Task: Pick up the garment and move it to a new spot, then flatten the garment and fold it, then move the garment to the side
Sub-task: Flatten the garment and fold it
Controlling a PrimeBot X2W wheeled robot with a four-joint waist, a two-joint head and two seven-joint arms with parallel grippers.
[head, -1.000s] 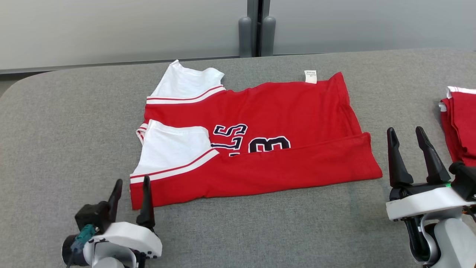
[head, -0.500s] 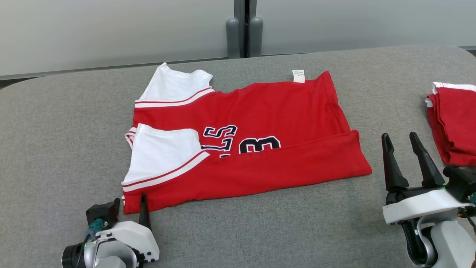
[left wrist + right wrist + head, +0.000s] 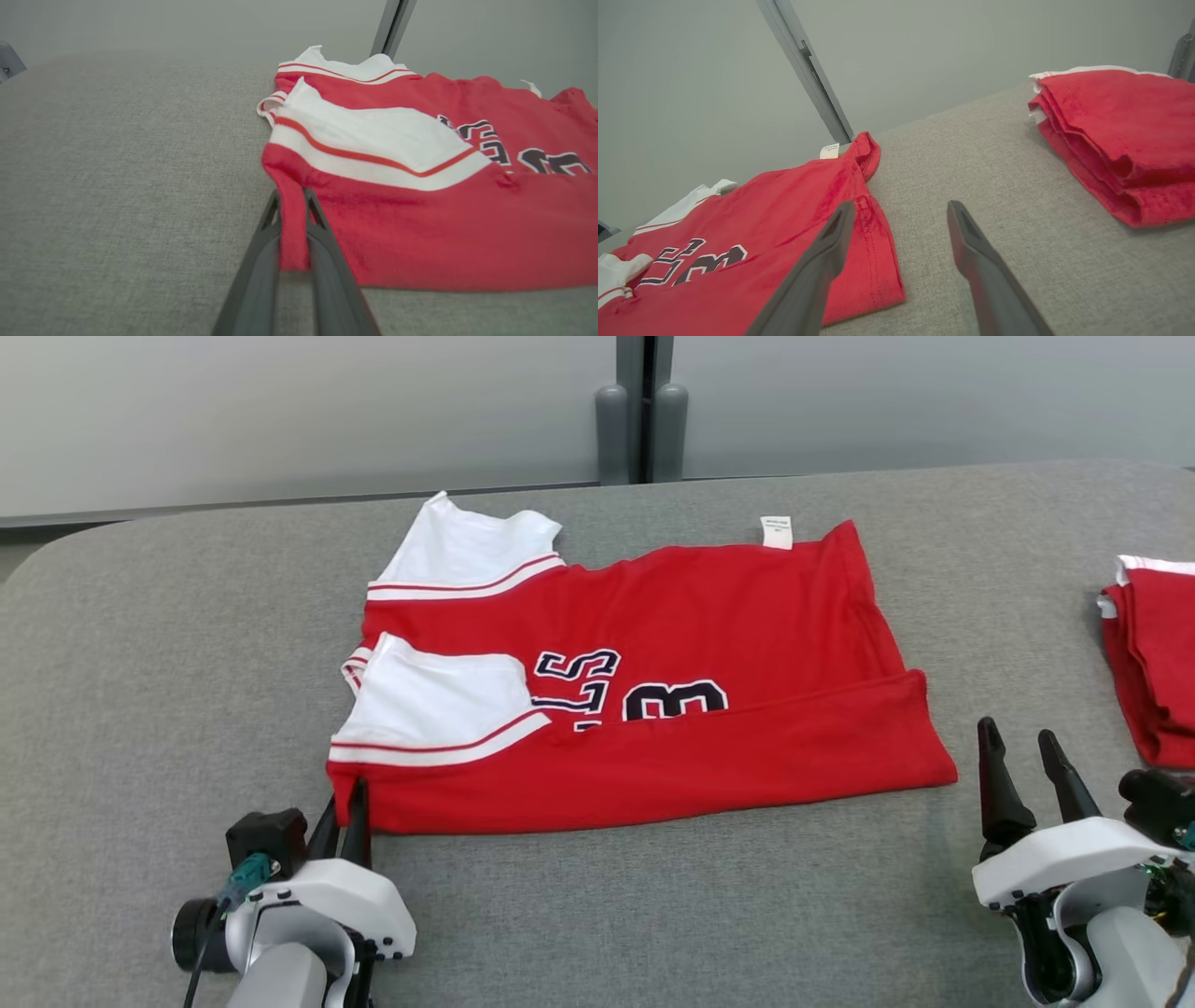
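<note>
Left tool (image 3: 345, 795) now pinches the garment (image 3: 700, 616) corner; open earlier.

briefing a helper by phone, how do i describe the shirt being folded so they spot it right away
On the grey table, look at the middle, before the dark post behind. The red jersey lies spread there, one near corner pinched in the fingers of the left gripper. Unlike the folded red stack at the right edge, it shows white sleeves and dark lettering.
</note>
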